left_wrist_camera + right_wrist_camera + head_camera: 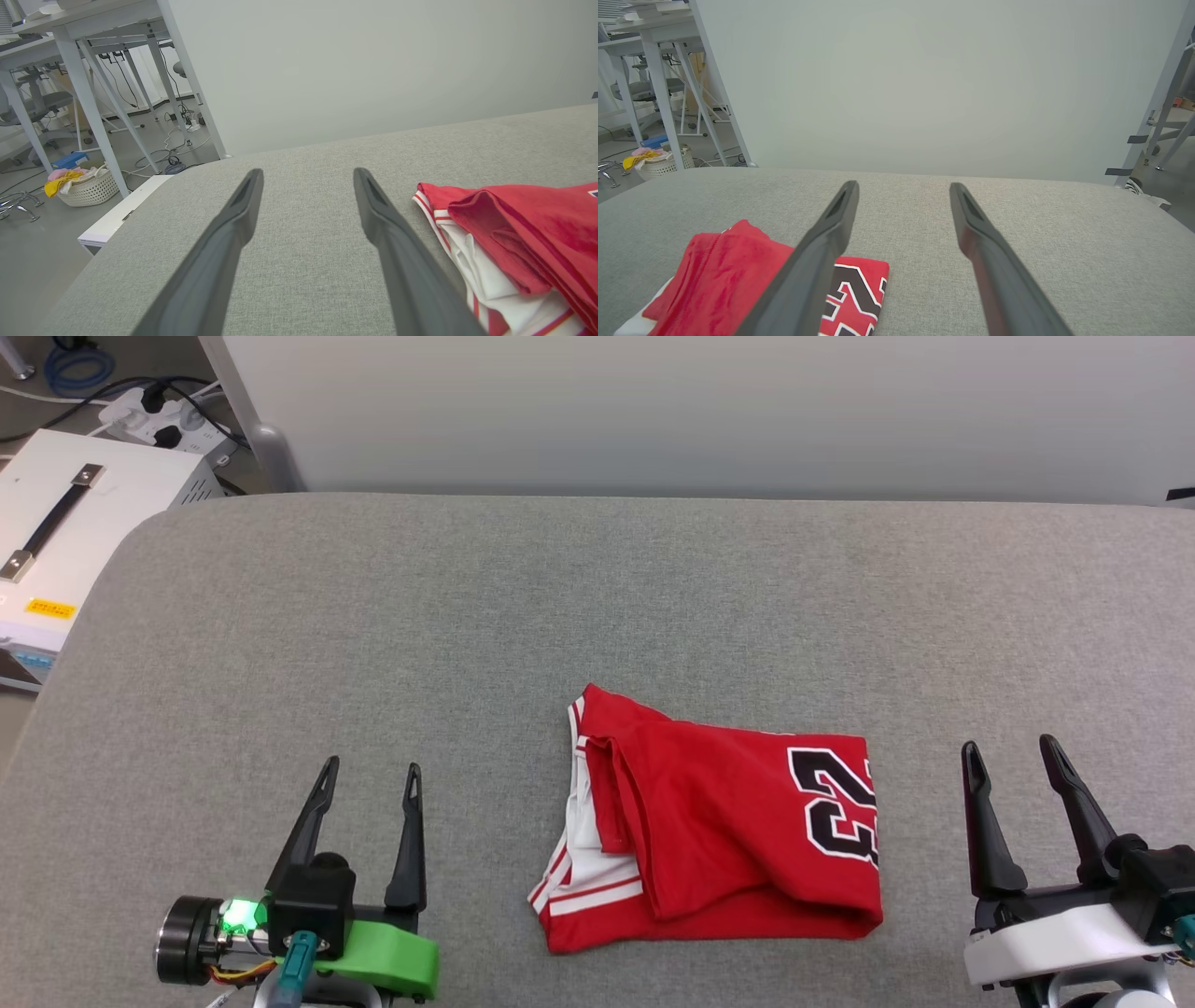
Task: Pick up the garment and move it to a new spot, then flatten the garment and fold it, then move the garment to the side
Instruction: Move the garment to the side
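Note:
The red jersey [719,821] lies folded into a rough rectangle on the grey padded table [467,616], near the front edge and a little right of centre. Its black 23 faces up at the right end; a white sleeve with striped trim pokes out at the left. My left gripper [371,777] stands open well to the jersey's left, touching nothing. My right gripper [1010,749] stands open just right of the jersey, also empty. In the left wrist view the jersey [518,242] lies right of the fingers [219,252]. In the right wrist view the jersey [733,275] sits at the lower left.
A pale wall panel [709,411] runs along the table's far edge. Left of the table stands a white case [65,523] with a black handle, with cables and a power strip [159,420] behind it. Desks and a laundry basket [86,186] stand on the floor further off.

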